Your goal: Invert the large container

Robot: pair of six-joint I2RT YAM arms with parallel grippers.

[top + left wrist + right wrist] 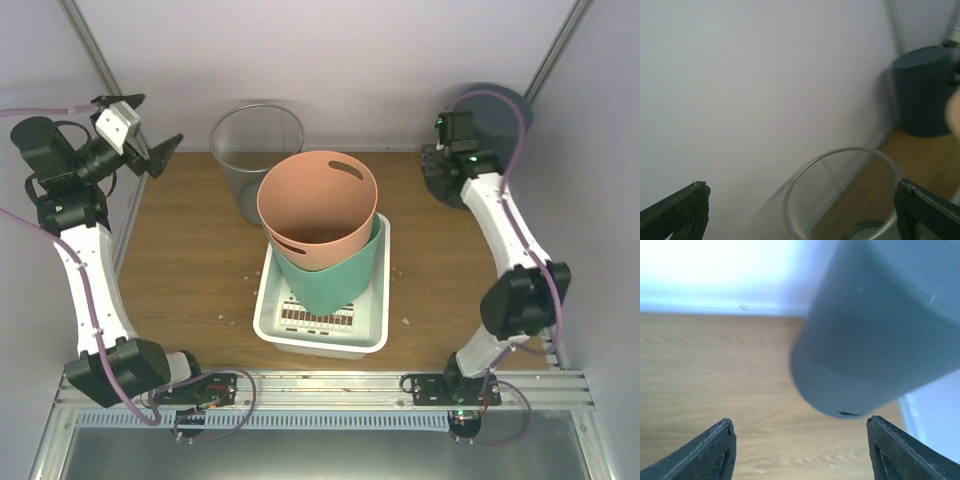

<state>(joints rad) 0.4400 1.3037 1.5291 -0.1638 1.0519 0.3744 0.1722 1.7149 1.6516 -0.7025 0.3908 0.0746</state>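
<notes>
Wooden table [190, 260] — left hand [165, 155] spread aloft, right hand [800, 421] spread near grey container [503, 108].

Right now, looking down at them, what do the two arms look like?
Both the left arm and right arm have white tube-like links joined by black joints, with purple cables looping alongside. Each ends in dark, pointed gripper fingers. A green light glows on the right arm.
</notes>
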